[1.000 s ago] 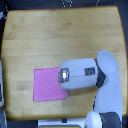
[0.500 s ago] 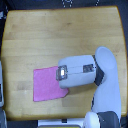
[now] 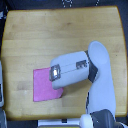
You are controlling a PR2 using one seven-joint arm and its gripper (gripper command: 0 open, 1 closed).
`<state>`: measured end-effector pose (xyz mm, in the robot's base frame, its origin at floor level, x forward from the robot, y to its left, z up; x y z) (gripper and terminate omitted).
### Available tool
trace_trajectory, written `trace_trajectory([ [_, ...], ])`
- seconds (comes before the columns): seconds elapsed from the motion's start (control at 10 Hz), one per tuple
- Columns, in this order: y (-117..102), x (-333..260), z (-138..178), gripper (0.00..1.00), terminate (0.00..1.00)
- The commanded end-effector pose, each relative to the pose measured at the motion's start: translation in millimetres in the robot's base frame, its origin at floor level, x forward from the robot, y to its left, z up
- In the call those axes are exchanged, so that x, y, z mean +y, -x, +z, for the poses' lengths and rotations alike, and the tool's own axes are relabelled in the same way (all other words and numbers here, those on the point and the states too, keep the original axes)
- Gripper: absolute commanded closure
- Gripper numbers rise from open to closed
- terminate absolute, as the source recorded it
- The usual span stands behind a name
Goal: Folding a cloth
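Observation:
The bright pink cloth lies flat on the wooden tabletop, in the lower left part of the exterior view. My gripper reaches in from the exterior view's right on a white and grey arm. Its end sits over the cloth's upper right corner and hides that part. The fingers are not distinguishable from this overhead angle, so whether they hold fabric is unclear.
The table's edges run close to the frame on all sides. A pale object stands past the left edge. Dark items show beyond the top edge. The robot's white body fills the bottom right.
The arm's end has shifted a little toward the exterior view's left, further over the cloth. The cloth's outline looks narrower, its right edge drawn in toward the left.

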<state>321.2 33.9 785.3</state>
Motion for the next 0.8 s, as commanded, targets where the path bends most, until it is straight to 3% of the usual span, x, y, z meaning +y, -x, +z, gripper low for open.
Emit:
trace_trajectory([
  [0.0,-1,88,29,1.00,0.00],
  [0.7,24,167,24,1.00,0.00],
])
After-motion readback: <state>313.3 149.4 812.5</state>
